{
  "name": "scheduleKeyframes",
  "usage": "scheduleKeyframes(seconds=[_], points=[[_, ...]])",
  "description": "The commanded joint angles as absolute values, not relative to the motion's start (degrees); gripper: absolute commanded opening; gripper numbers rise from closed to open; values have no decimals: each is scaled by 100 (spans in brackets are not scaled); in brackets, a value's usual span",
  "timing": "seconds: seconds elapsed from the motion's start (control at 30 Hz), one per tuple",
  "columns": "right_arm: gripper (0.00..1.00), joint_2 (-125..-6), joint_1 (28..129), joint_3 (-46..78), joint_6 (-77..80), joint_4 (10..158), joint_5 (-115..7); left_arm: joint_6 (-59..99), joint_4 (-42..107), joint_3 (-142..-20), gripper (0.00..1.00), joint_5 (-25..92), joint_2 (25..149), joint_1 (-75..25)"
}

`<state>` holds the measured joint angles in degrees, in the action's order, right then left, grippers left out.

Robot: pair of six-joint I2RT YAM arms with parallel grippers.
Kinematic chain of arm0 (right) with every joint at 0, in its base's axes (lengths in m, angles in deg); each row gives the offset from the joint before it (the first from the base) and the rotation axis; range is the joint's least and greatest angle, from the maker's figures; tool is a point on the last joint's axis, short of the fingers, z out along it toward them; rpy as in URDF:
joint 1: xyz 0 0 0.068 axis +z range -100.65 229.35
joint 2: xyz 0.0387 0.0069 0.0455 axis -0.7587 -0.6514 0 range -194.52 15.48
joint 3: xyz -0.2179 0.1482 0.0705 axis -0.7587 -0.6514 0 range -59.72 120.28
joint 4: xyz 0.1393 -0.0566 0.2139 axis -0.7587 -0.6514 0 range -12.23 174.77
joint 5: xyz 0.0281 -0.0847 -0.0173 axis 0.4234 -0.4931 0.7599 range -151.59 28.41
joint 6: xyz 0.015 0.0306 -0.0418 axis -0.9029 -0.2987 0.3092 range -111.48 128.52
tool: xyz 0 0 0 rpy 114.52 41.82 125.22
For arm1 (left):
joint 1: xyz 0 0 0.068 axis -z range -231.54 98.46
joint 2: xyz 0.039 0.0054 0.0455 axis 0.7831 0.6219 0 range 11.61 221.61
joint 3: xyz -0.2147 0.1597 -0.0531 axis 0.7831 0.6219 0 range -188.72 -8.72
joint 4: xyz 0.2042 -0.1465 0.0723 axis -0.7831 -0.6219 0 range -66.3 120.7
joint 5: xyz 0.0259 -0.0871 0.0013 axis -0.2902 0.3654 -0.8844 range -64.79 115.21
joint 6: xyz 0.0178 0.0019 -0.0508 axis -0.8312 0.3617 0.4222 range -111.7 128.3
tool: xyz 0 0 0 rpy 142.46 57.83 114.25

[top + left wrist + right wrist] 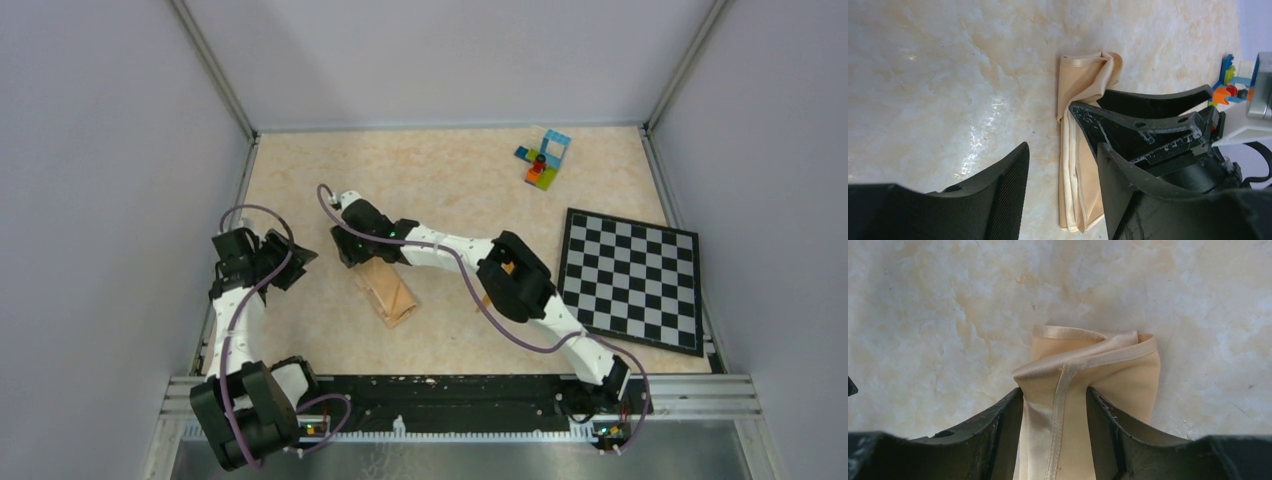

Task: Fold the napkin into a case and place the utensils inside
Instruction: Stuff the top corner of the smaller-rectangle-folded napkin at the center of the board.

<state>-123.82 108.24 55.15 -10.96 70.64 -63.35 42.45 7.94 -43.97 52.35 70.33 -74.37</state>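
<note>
From the overhead camera I see the napkin [392,297] folded into a narrow strip. It lies at a slant on the counter [450,180], a little left of centre, with its far end tucked under my right hand [1055,395]. On the right wrist camera that end is bunched and rolled over on itself, with a hemmed edge running down the middle of the fold. The fingers [998,425] stand on either side of it at a middling spread. The cloth shows in the gap, but the fingers are still open over it and have not closed on it. The right arm reaches across from its base on the right to get there. My left hand [293,258] sits to the left of the napkin and apart from it, pointing toward it. Its fingers are parted about halfway and hold nothing; on its own camera I see bare counter and the near edge of the strip through the gap. The layered long edges of the fold show along the strip in that view. Toy bricks [543,160] sit at the far right of the counter, and a checkered board [630,280] lies along the right side, both well apart from the cloth.
</note>
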Motion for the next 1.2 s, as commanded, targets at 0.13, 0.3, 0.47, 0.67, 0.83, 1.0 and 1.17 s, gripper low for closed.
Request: scheduleKeyframes(seconds=[0.13,0.3,0.47,0.67,0.83,1.0,1.17], points=[[44,-12551,11034,5937,-1026,7037,-6721,4473,668,-4516,59,4715,7100,-7481],[32,-12568,11034,6047,-1046,7091,-6639,4413,720,-4446,59,4685,7160,-7488],[19,-12737,11032,6357,-1008,6944,-6660,4391,776,-4419,58,4764,7219,-7485],[0,-12772,11018,6440,-1010,6909,-6558,4273,822,-4422,58,4926,7275,-7491],[0,-12374,10894,6038,-1058,7154,-6015,4021,1039,-4352,54,5429,7368,-7489],[0,-12075,10593,5667,-1251,7277,-5184,3796,1533,-4327,52,6244,7666,-7482],[0,-11736,10375,5126,-1262,7464,-4970,3432,1613,-4613,45,6250,8106,-7433]])
